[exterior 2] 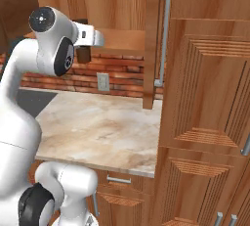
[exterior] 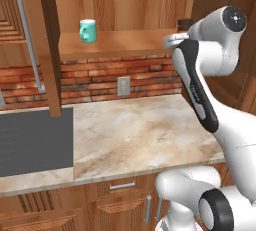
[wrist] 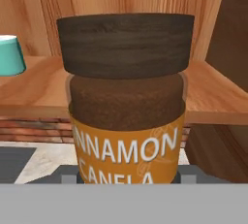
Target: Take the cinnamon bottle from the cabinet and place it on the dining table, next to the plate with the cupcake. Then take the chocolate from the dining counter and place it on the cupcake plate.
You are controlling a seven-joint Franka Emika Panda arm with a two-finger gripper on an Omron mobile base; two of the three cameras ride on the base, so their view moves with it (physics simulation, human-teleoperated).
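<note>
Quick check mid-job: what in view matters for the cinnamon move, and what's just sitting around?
Part of the job:
- cinnamon bottle, upright, right in front of the tool
- cabinet, door open, the bottle at its shelf

Just lying about:
- teal mug on the shelf
- marble counter below
- wall outlet on the brick

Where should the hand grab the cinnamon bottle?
Around the middle of the bottle, below the wide cap, coming straight in from the cabinet's open front. It stands upright and round, so fingers on opposite sides fit. The mug stands well off to one side.
</note>
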